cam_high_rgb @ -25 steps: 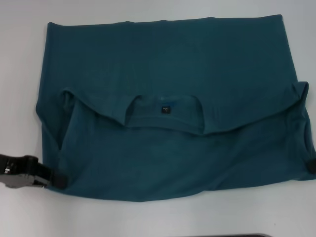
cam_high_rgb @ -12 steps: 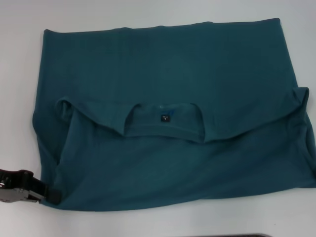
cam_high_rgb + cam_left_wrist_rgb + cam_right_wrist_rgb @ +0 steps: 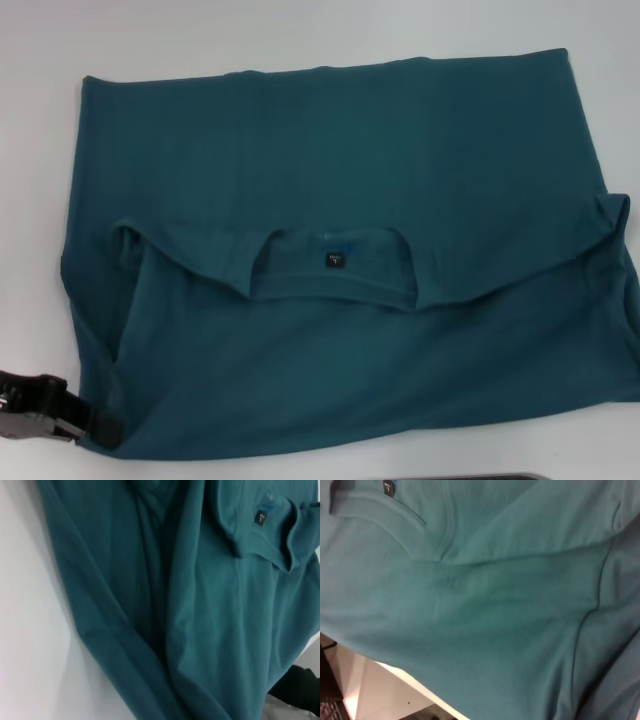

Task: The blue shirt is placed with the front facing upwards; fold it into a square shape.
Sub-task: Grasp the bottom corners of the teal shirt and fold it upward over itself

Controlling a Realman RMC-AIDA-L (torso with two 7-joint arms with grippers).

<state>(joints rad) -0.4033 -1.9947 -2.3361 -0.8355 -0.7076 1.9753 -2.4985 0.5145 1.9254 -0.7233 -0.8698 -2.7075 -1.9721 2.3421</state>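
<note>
Since the earlier frame the blue shirt (image 3: 340, 290) has slid toward the robot | left end effector (image 3: 100, 428) pinches its near-left corner on the white desk (image 3: 300, 30) | right end effector out of sight | progress: collar edge folded over, wide rectangle, side folds remain.

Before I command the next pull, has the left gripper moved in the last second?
Yes. In the head view the left gripper, at the blue shirt's near left corner, has slid toward the robot, closer to the picture's bottom edge.
</note>
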